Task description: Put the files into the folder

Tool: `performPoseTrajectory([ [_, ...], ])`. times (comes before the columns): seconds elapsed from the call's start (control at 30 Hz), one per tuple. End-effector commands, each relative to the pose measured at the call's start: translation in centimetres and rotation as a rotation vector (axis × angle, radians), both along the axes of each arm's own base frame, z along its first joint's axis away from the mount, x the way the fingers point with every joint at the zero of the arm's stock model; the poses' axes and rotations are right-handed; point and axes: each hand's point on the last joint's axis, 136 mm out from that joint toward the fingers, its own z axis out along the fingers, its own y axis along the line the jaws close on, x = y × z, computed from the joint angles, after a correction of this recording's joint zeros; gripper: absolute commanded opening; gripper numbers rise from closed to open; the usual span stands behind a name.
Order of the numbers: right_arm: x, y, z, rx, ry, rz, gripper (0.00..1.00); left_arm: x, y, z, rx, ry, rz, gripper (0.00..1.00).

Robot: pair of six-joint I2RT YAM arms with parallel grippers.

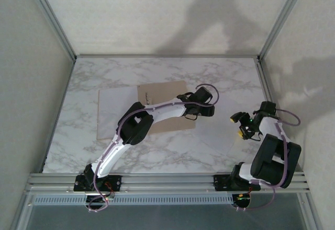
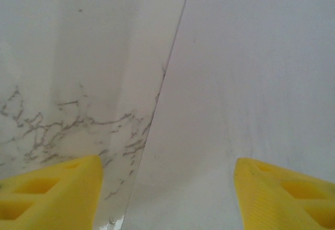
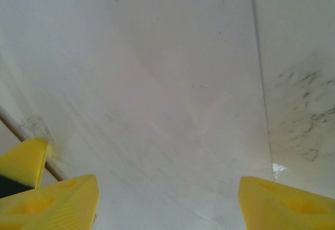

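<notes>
Nearest the lens in the left wrist view, the left gripper (image 2: pixel 167 201) shows its two yellow fingers in the bottom corners of the frame. They are set well apart with nothing between them. Just beyond, a white sheet (image 2: pixel 251 83) fills the right half of that frame, its long edge running from top centre down between the fingers.

The right gripper (image 3: pixel 167 209) is likewise spread wide and empty in the bottom corners of its own view. The same sheet covers the left and centre there, with its edge near the right side. The two grippers seem to hang over opposite edges of this one file, probably so that each can take a side and keep the thin paper from sagging.

In the top view the folder (image 1: pixel 167 91) lies flat left of centre, partly under the left arm. A second sheet (image 1: pixel 112 112) touches its left edge, though I cannot tell whether it lies over or under the folder. My guess is that the loose file at centre right has yet to go in.

The marble tabletop (image 1: pixel 157 157) is white with grey veins. Pale walls (image 1: pixel 157 15) enclose it, shadowed at upper right, and a metal rail (image 1: pixel 167 180) crosses the bottom.
</notes>
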Motion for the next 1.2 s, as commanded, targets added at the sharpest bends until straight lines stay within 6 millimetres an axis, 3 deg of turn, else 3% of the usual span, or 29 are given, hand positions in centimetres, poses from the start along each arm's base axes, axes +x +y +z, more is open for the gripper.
performPoseTrajectory([
  [0.0, 0.6, -0.6, -0.3, -0.008, 0.009, -0.019, 0.7, -0.9, -0.5, -0.8, 0.043, -0.001, -0.039, 0.68],
  [0.23, 1.4, -0.8, -1.0, 0.0, 0.023, -0.02, 0.69, -2.1, -1.2, -1.1, 0.054, 0.007, -0.062, 0.7],
  [0.7, 2.9, -0.7, -2.0, 0.003, 0.05, -0.006, 0.67, -2.7, -1.5, -1.4, 0.079, 0.006, -0.036, 0.76],
  [1.0, 3.6, -0.6, -1.6, 0.003, 0.044, 0.006, 0.66, -3.0, -1.1, -1.4, 0.075, 0.042, 0.035, 0.84],
  [1.17, 3.9, -0.3, -1.3, 0.014, 0.034, 0.008, 0.66, -3.8, -2.0, -1.0, 0.011, 0.086, 0.019, 0.86],
])
